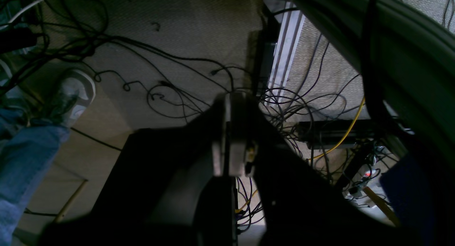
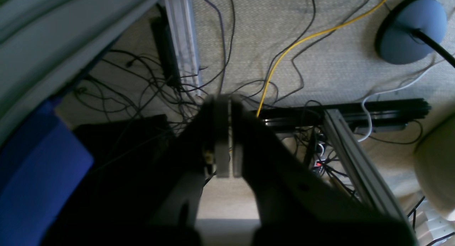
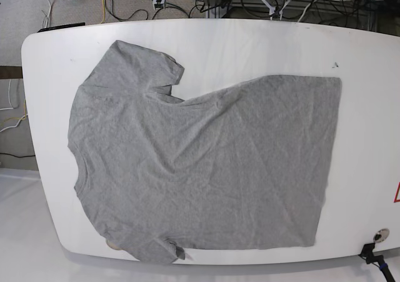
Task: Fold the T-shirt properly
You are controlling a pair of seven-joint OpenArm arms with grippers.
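Both pincers closed, grey T-shirt spread on counter.
Left pincer (image 1: 234, 169) and right pincer (image 2: 227, 171) both shut, nothing seen between the tips; both over floor clutter in the wrist views. T-shirt (image 3: 206, 163) lies flat but wrinkled on white counter (image 3: 369, 138), base view. Long axis runs across that view, collar end at view left, straight hem at view right. One sleeve sticks up toward the top edge, other sleeve at the bottom edge, reaching the counter's rim. Folds bunch near the upper sleeve. Base view only: shirt and counter top. Left wrist only: shoe (image 1: 76, 93) and blue jeans (image 1: 32, 167) at view left, cables on floor. Right wrist: round blue base (image 2: 412, 31) with black cable, upper right.
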